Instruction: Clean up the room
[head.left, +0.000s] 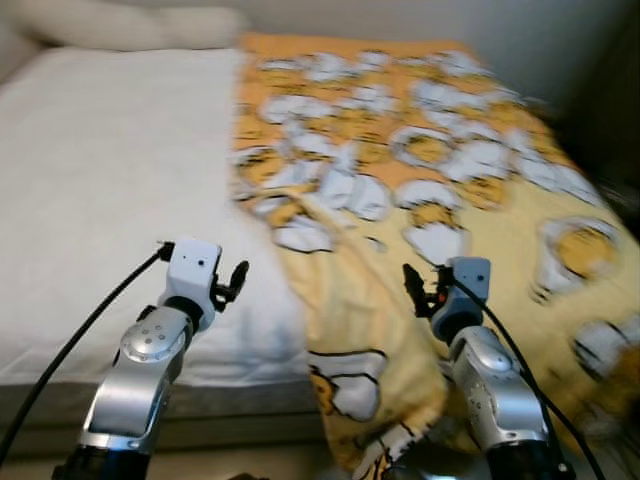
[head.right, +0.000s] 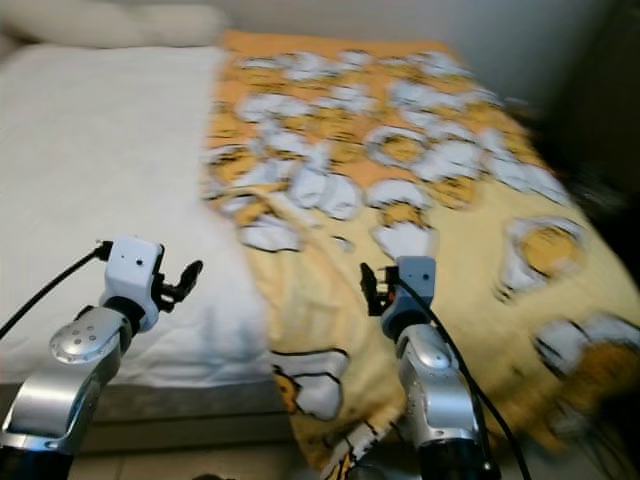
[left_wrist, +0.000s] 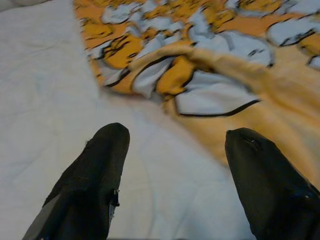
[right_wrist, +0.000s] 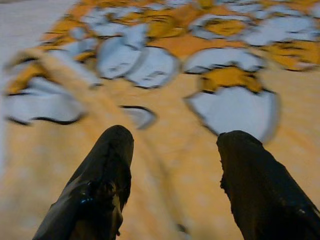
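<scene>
- A bed (head.left: 100, 200) with a white sheet takes up the room ahead; pale pillows (head.left: 130, 22) lie at its head.
- The left tool (head.left: 236, 281) hovers over the white sheet near the bed's foot edge, its fingers (left_wrist: 95, 170) spread apart and holding nothing.
- The right tool (head.left: 412, 284) hangs over the blanket, fingers (right_wrist: 107, 170) likewise apart and empty.
- The yellow cartoon-print blanket (head.left: 430, 170) covers the bed's right half, its rumpled edge folded along the middle and spilling over the foot.

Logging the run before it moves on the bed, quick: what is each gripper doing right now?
Left gripper: jaws open, holding nothing, over the white sheet.
Right gripper: jaws open, holding nothing, over the yellow patterned blanket.
</scene>
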